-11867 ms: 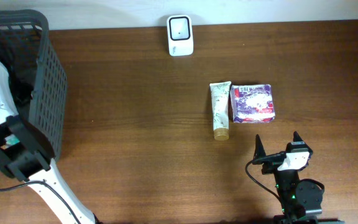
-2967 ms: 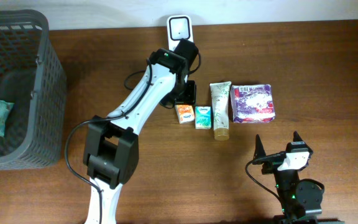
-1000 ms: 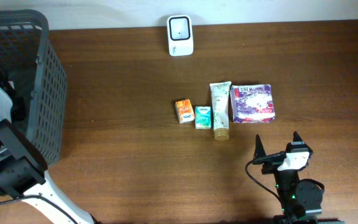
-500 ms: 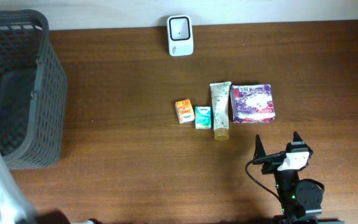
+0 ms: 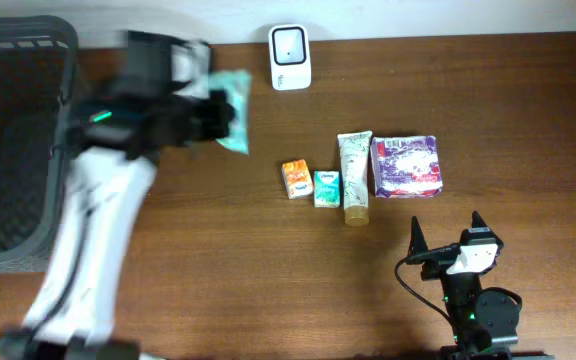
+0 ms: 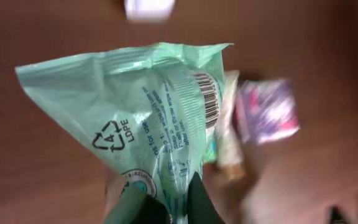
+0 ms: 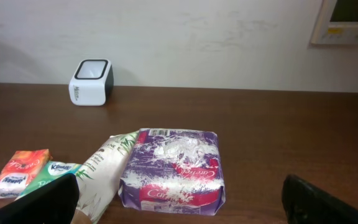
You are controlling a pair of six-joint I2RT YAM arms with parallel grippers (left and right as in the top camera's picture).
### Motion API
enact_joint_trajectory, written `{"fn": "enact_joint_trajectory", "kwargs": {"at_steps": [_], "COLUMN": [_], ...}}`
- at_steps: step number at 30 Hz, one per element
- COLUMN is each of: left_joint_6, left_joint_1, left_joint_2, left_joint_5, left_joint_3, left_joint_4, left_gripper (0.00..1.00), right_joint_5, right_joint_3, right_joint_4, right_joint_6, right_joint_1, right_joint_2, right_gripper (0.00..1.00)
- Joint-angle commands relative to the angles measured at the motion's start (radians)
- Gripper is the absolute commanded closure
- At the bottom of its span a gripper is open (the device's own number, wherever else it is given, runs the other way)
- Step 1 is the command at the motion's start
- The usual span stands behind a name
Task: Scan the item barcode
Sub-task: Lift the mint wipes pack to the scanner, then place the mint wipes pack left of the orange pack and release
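Left gripper [image 6: 165, 204] was closed tightly on the lower edge of a light green pouch [image 6: 143, 112], and its two dark fingers [image 6: 129, 205] pinched the plastic film between them. The pouch stood up from the fingers and filled about a third of the left wrist view. On the film one could read a recycling triangle with the letters LDPE, some small lines of text, and a barcode [image 6: 209, 99] near the right edge of the pouch.

In the overhead view the left arm was strongly blurred. It held the pouch above the brown table [image 5: 268, 290], between the dark grey basket [image 5: 23, 25] and the white scanner [image 5: 290, 57]. The pouch was just to the left of the scanner and a little nearer to the robot.

Further to the right, four items lay in a row on the table: an orange tissue pack [image 5: 295, 180], a green tissue pack [image 5: 327, 188], a pale tube [image 5: 354, 178] and a purple packet [image 5: 406, 166]. The two tissue packs lay close side by side, and the tube was just beside the purple packet.

Right gripper [image 5: 446, 238] rested near the front edge of the table, below the purple packet, with its fingers spread wide apart and with nothing between them.
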Motion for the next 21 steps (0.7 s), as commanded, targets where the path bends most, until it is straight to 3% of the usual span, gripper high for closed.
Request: {"fn": "enact_joint_trajectory", "kwargs": {"at_steps": [1, 7, 8, 9, 11, 17, 19, 21], "left_joint_6": [0.04, -0.002, -0.002, -0.002, -0.001, 0.053, 0.153, 0.244], "left_joint_1": [-0.066, -0.082, -0.082, -0.082, -0.082, -0.029, -0.021, -0.031], "left_joint_2": [0.159, 0.417, 0.443, 0.464, 0.47, 0.468, 0.469, 0.471], "left_joint_5": [-0.11, -0.149, -0.148, -0.135, -0.134, -0.14, -0.043, 0.055], "left_joint_3": [-0.01, -0.01, -0.01, -0.01, -0.004, 0.308, 0.338, 0.304], "left_joint_4": [-0.022, -0.019, -0.026, -0.032, -0.03, -0.208, -0.302, -0.352], "left_gripper": [1.0, 0.98, 0.82, 0.4, 0.28, 0.29, 0.08, 0.02], "right_joint_5": [0.006, 0.006, 0.006, 0.006, 0.006, 0.006, 0.006, 0.006], "right_joint_3": [-0.008, -0.008, -0.008, -0.008, -0.008, -0.008, -0.008, -0.008], "right_joint_4": [-0.003, -0.003, -0.003, -0.003, -0.003, -0.003, -0.003, -0.003], "right_joint_6": [0.0, 0.0, 0.0, 0.0, 0.0, 0.0, 0.0, 0.0], "right_joint_1": [-0.006, -0.006, -0.006, -0.006, -0.006, -0.006, -0.006, -0.006], "right_joint_2": [-0.006, -0.006, -0.006, -0.006, -0.006, -0.006, -0.006, -0.006], "right_gripper": [0.01, 0.01, 0.01, 0.01, 0.02, 0.01, 0.01, 0.01]}}
